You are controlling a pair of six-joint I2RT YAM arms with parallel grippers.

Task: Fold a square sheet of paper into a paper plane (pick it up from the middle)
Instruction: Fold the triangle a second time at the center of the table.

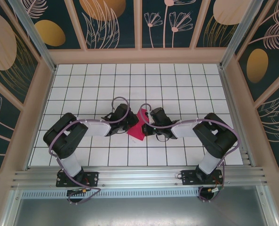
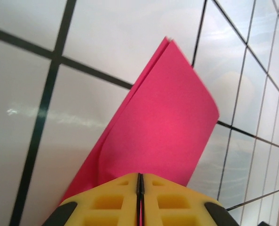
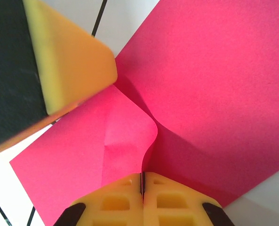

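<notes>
Yellow-padded and nearest the lens, the right gripper [image 3: 142, 180] is pinched closed on a curled flap of the magenta sheet of paper [image 3: 214, 84]. The left gripper [image 2: 139, 181] straddles a doubled edge, a pink sliver showing in its seam. Beyond the fingers the sheet, folded over, stands between both arms at the middle of the tiled table [image 1: 177, 80]. It looks feather-light, limp and easily creased or torn. A folded edge, where layers stiffen it, seems the safest hold, with gentle, matched pulls.
</notes>
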